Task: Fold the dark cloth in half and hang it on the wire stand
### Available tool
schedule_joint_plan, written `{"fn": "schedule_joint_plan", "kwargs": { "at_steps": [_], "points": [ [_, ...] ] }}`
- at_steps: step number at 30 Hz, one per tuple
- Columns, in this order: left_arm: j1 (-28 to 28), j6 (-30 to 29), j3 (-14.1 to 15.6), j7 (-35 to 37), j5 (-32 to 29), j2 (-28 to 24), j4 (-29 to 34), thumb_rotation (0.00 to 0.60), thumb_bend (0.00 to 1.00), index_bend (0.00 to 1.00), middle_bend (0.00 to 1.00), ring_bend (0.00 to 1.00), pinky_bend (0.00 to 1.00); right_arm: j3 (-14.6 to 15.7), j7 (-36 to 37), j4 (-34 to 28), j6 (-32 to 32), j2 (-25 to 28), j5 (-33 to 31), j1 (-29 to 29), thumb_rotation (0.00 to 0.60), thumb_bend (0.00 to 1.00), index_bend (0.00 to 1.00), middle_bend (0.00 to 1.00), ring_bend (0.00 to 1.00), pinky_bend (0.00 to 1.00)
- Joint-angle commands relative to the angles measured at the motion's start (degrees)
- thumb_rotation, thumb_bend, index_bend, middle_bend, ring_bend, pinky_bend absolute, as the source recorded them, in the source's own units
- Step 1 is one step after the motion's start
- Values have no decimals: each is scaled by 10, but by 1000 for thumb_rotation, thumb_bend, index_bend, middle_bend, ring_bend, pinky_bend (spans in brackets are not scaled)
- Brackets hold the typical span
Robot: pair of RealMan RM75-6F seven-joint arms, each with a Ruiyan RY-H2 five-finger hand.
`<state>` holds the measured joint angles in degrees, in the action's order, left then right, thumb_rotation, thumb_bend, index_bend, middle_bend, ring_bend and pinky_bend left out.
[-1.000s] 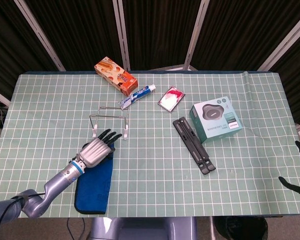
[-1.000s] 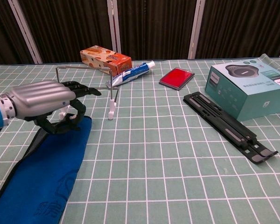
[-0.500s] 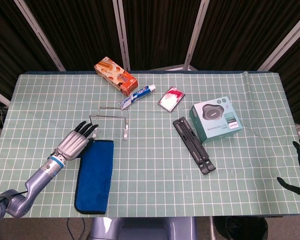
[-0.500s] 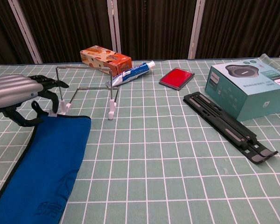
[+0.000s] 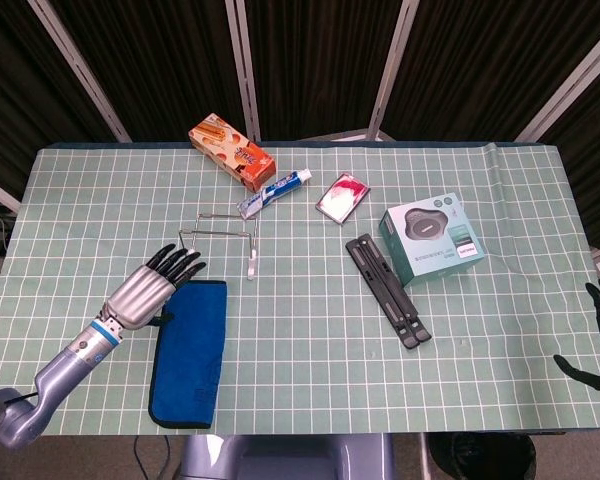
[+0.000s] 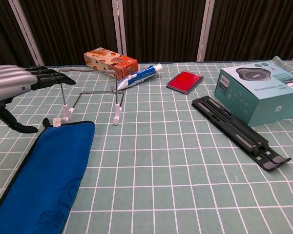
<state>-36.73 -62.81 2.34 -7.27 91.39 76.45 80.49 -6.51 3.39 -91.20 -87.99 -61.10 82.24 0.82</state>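
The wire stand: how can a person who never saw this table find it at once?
Start at the orange box at the table's far edge, then come toward the blue cloth. The wire stand sits between them: a bare thin metal frame on white feet.

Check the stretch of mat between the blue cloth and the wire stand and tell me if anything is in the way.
Nothing visible blocks it. The blue cloth lies flat just in front of the wire stand, with only bare mat between them. The left hand hovers open beside the cloth's far left corner, holding nothing. The toothpaste tube lies behind the stand.
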Motion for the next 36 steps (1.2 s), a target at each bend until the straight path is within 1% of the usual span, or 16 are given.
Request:
{"fn": "schedule_joint_plan", "kwargs": {
  "at_steps": [1, 2, 3, 4, 5, 7, 8, 12, 15, 18, 21, 31, 36],
  "points": [
    [-3, 7, -11, -35, -11, 2, 19, 600, 210, 44, 666, 626, 529, 0, 0, 0, -1, 0, 1, 0, 600, 0, 0, 0, 0, 0],
    [-6, 17, -15, -47, -21, 5, 23, 600, 210, 63, 759, 721, 737, 1, 0, 0, -1, 0, 1, 0, 600, 0, 0, 0, 0, 0],
    [-9, 27, -20, -58, -32, 9, 26, 600, 210, 92, 828, 794, 886, 1, 0, 0, -1, 0, 2, -1, 600, 0, 0, 0, 0, 0],
    [-13, 39, -26, -71, -46, 15, 27, 600, 210, 126, 880, 847, 970, 1, 1, -1, -2, 1, 2, -1, 600, 0, 0, 0, 0, 0],
    [-17, 51, -33, -83, -61, 21, 28, 600, 209, 151, 907, 875, 993, 1, 1, 0, -2, 1, 2, -1, 600, 0, 0, 0, 0, 0],
    [-25, 68, -46, -104, -88, 36, 23, 600, 214, 218, 959, 923, 1000, 0, 1, 0, -2, 1, 1, -1, 600, 0, 0, 0, 0, 0],
    [-31, 80, -54, -114, -105, 48, 16, 600, 225, 229, 967, 930, 1000, 0, 1, 1, -1, 0, 0, -1, 600, 0, 0, 0, 0, 0],
    [-47, 117, -71, -126, -150, 75, -10, 600, 350, 276, 977, 937, 1000, -1, 1, 3, 4, 0, -5, 1, 600, 0, 0, 0, 0, 0],
    [-60, 147, -79, -131, -178, 93, -31, 600, 369, 306, 977, 937, 1000, -2, 1, 6, 9, -2, -9, 3, 600, 0, 0, 0, 0, 0],
    [-71, 171, -82, -134, -200, 113, -54, 600, 386, 307, 977, 937, 1000, -3, 3, 11, 16, -3, -15, 5, 600, 0, 0, 0, 0, 0],
    [-78, 178, -85, -135, -210, 127, -71, 600, 405, 308, 976, 937, 1000, -4, 1, 13, 20, -4, -19, 7, 600, 0, 0, 0, 0, 0],
    [-92, 195, -96, -109, -231, 160, -127, 600, 406, 310, 969, 936, 1000, -5, -7, 15, 29, -9, -26, 11, 600, 0, 0, 0, 0, 0],
    [-96, 209, -94, -98, -240, 171, -144, 600, 410, 312, 969, 936, 1000, -5, -6, 17, 32, -9, -28, 11, 600, 0, 0, 0, 0, 0]
  ]
}}
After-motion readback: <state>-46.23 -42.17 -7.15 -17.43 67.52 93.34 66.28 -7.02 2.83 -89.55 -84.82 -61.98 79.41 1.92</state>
